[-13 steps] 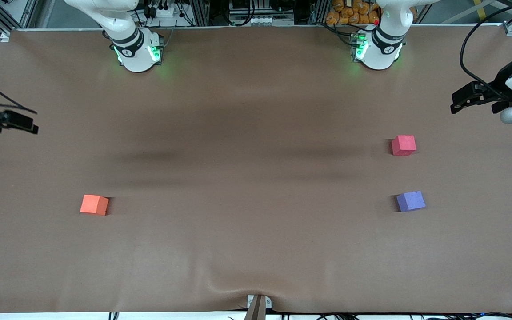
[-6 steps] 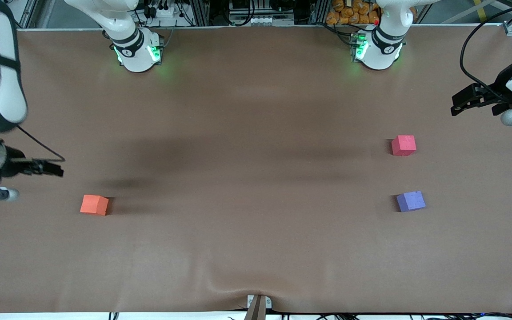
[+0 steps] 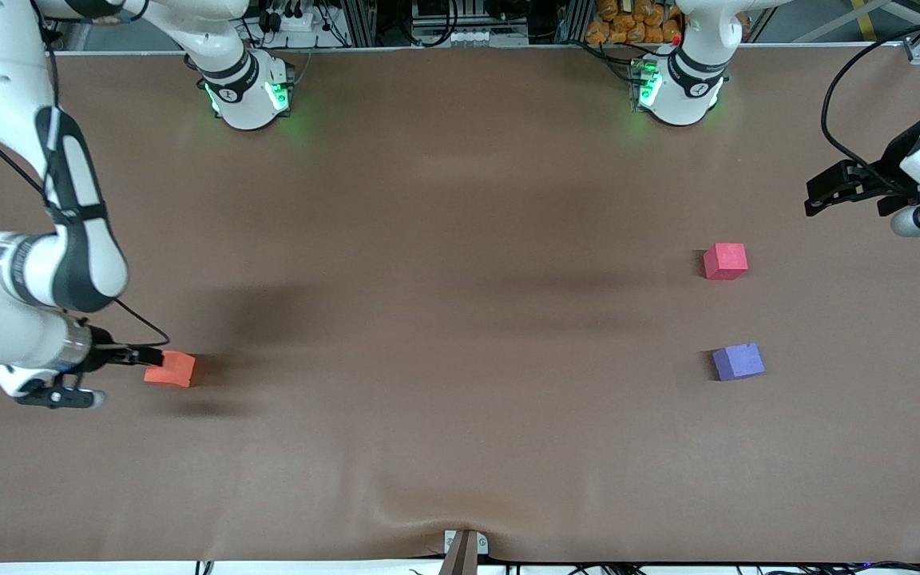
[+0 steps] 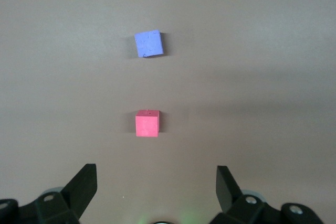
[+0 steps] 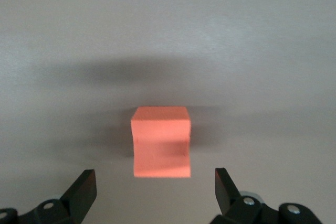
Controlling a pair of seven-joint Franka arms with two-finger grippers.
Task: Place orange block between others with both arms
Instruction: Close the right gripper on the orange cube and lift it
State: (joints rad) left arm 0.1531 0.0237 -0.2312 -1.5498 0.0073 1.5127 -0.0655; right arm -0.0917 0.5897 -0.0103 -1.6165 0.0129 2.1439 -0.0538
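The right gripper [image 3: 152, 357] hangs low at the orange block [image 3: 170, 368], near the table [image 3: 460, 447] edge at the right arm's end, its fingers spread wide; in the right wrist view the two fingertips [image 5: 84, 187] stand well apart with the orange block [image 5: 160, 141] ahead of the gap, not clasped. The block sits flat on the brown table, roughly midway between the base edge and the camera edge. The left gripper [image 3: 819, 192] hovers over the table edge at the left arm's end, also spread wide and holding nothing; that arm waits. Its wrist view looks down on the red block [image 4: 147, 123] and the purple block [image 4: 148, 43], apart from each other with bare table between them. In the front view the red block [image 3: 725, 260] lies toward the left arm's end, and the purple block [image 3: 738, 361] lies nearer the camera than it. Both are well apart from the orange block.
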